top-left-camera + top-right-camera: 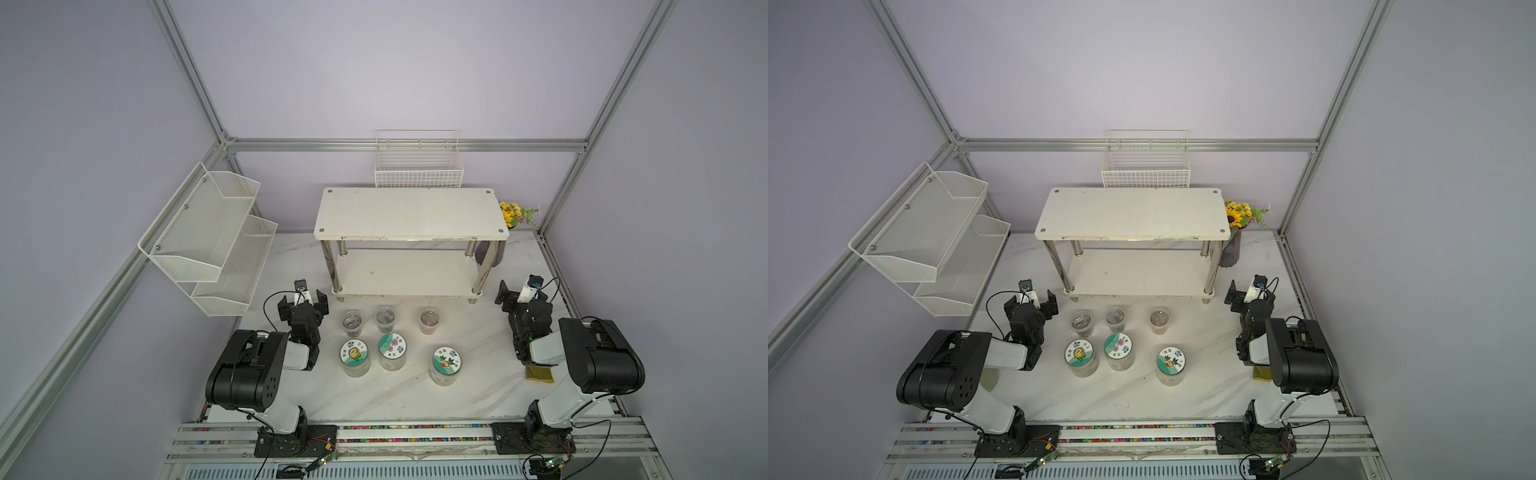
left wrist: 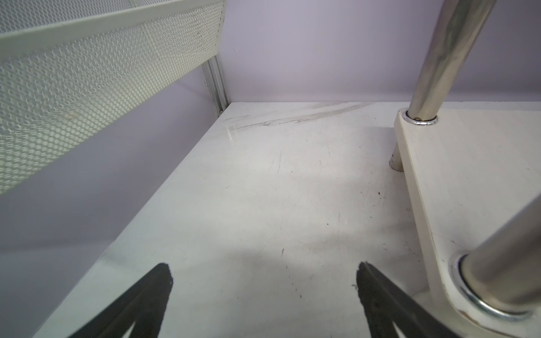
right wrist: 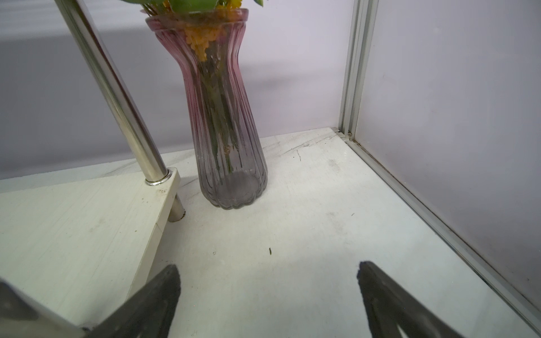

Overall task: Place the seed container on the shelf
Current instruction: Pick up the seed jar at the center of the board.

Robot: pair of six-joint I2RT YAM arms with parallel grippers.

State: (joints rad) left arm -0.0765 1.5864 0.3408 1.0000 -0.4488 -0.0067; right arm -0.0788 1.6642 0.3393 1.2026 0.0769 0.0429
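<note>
A white marbled counter [image 1: 415, 399] fills a booth with lilac walls [image 1: 395, 62]. At its back stands the shelf [image 1: 411, 212], two white boards on four shiny metal legs. Both boards are bare, and the long open side faces the arms, probably so it can be reached from the front. A white mesh rack [image 1: 208, 237] with two bins hangs on the left wall. A wire basket [image 1: 419, 174] hangs on the back wall behind the shelf.

Two black and white robot arms [image 1: 249, 374] are fixed at the front edge, one on each side, folded so the middle stays free. A ribbed pink glass vase [image 3: 228, 131] of yellow flowers [image 1: 513, 214] stands just beside the shelf's back right leg, apparently as decoration.

Between the arms, in front of the shelf and apart from it, stand three jars [image 1: 392, 352] with picture lids. Behind them, nearer the shelf, are three small clear cups [image 1: 385, 318], two with dark contents and the right one with pinkish contents. Either kind may be the seed container; none is on the shelf yet.

The left tool [image 2: 263, 278] and right tool [image 3: 268, 278] each point at bare counter beside a shelf end. Their fingers are spread wide and hold nothing, seemingly ready to begin.
</note>
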